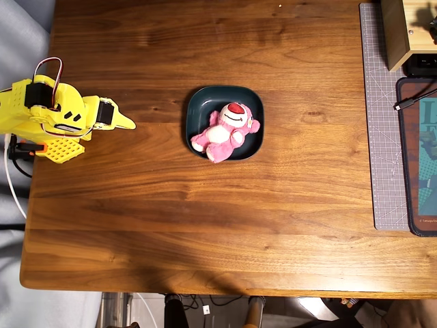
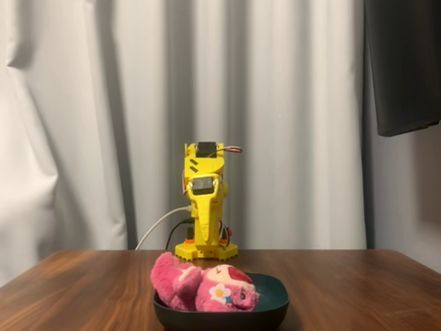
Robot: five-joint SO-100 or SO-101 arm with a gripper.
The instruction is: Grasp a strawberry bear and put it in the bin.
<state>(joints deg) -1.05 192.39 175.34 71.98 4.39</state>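
Note:
The pink plush strawberry bear (image 1: 226, 130) lies on its back inside the dark teal bin (image 1: 198, 102) near the middle of the wooden table; one leg pokes over the bin's front rim. In the fixed view the bear (image 2: 203, 284) rests in the bin (image 2: 272, 303) in the foreground. My yellow gripper (image 1: 128, 124) is folded back at the table's left edge, well apart from the bin, its fingers together and empty. In the fixed view the arm (image 2: 204, 207) stands folded behind the bin, and the fingertips do not show clearly.
A grey cutting mat (image 1: 382, 123) and a dark mouse pad (image 1: 418, 157) lie along the table's right edge, with a wooden box (image 1: 406, 31) at the back right. White curtains (image 2: 103, 124) hang behind the arm.

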